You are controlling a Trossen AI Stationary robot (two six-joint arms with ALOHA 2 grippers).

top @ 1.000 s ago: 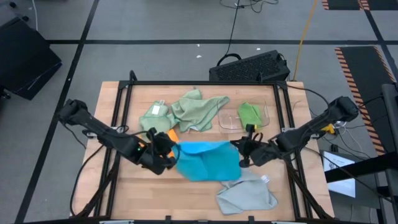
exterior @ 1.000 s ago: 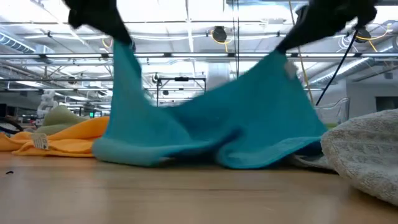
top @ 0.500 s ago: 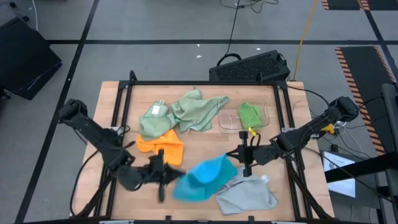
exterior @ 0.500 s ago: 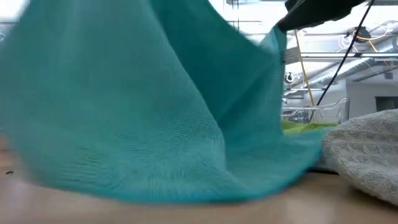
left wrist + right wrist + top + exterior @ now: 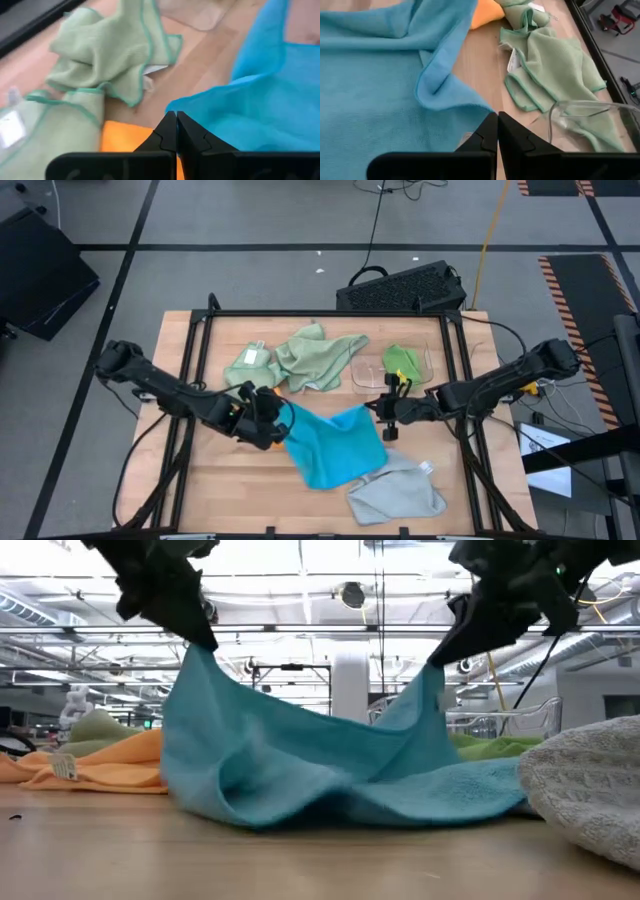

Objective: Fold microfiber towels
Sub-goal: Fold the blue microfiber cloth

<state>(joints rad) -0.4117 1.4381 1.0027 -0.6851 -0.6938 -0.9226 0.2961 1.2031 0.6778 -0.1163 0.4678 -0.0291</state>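
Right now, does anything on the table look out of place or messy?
Mostly the usual jumble. One bright green towel sits crumpled inside the clear tray, apart from the others. The blue towel hangs sagging between the left hand and right hand, not flat.

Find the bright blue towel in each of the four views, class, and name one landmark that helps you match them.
High view: blue towel, table centre, between both grippers.
Low view: centre, two corners lifted.
Left wrist view: on the right.
Right wrist view: on the left.
Shared landmark: orange towel, beside the blue one.
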